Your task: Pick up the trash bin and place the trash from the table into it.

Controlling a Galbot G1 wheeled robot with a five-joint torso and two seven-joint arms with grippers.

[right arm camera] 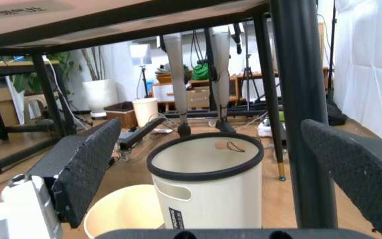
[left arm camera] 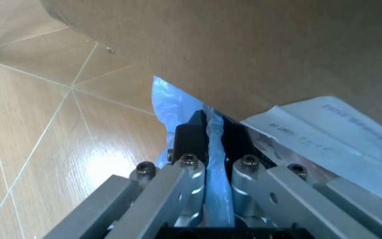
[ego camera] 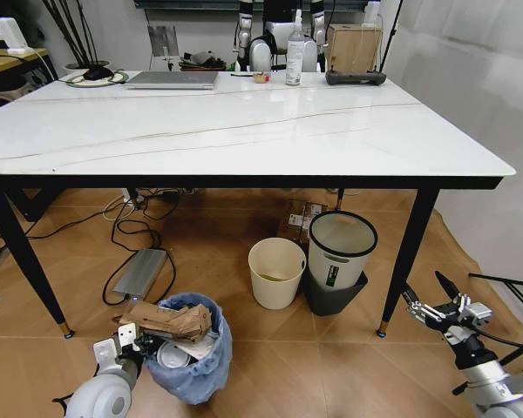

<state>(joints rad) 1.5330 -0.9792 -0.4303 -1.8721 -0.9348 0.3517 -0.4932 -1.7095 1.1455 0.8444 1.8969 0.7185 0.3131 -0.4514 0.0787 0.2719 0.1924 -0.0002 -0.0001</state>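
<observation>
Worktop (ego camera: 244, 131): large white marble-look top on black slanted legs. Along its far edge lie a grey laptop (ego camera: 173, 80), a spray bottle (ego camera: 295, 52) and a black controller (ego camera: 356, 78); the near and middle surface carries no litter.

White-and-dark-grey bin (ego camera: 340, 257): stands on the floor under the worktop, near the right front leg. In the right wrist view it sits between the two fingers, well beyond them.

Cream bucket (ego camera: 276, 272): on the floor just beside the grey bin, to its left.

Trash bin (ego camera: 192, 353): small and round, lined with a light-blue bag that bulges over the rim; on the tiled floor in front of the worktop, to the robot's left. It holds trash – a brown paper bag (ego camera: 167, 320) lying across the top, with a white lid (ego camera: 172, 355) and pale paper below it.

Left gripper (ego camera: 129, 341): low at the bin's left rim. In the left wrist view its fingers (left arm camera: 191, 137) are pressed nearly together, pinching a fold of the blue bag at the rim; the brown paper bag hangs just above them.

Right gripper (ego camera: 431, 303): low at the right, near the right front leg – fingers (right arm camera: 88, 169) spread wide, holding nothing, touching nothing.
</observation>
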